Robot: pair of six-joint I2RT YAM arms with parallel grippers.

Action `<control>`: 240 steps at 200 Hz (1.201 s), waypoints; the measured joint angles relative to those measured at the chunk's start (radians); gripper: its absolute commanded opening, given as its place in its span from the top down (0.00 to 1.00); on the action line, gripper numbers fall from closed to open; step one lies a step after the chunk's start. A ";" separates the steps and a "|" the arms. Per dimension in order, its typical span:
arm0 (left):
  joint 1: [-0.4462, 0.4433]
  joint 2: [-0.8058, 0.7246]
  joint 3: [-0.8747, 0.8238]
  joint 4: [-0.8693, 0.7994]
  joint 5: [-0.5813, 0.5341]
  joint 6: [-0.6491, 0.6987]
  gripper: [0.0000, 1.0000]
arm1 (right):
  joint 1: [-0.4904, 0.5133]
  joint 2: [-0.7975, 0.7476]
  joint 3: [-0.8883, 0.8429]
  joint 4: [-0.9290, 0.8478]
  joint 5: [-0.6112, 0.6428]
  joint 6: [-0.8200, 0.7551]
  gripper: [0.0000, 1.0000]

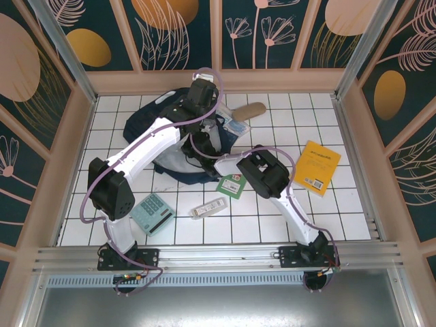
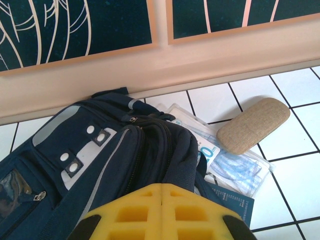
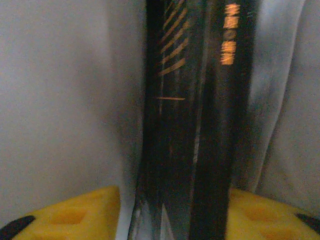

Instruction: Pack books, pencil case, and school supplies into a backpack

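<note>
Backpack is laid at the far middle of the counter, the left claw closed tight above it. A dark book is stood inside, the right claw parted around it. Left outside are the yellow book, green book, calculator, bar, packet and pencil case.

White tiled floor with dark grout at centre; dark teal wall panels with orange discs and pale leaf outlines along top and sides; peach frames between them; grey metal posts at upper corners; aluminium rail along bottom; even light.
</note>
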State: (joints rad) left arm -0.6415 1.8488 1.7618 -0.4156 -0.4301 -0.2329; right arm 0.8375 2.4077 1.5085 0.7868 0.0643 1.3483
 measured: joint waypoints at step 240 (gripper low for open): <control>0.013 0.000 0.000 0.000 0.003 -0.001 1.00 | -0.032 -0.003 0.070 -0.156 -0.224 -0.106 1.00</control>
State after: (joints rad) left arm -0.6285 1.8488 1.7618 -0.4156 -0.4267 -0.2340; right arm 0.8059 2.4042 1.5787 0.6312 -0.1593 1.2423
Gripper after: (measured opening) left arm 0.062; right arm 0.147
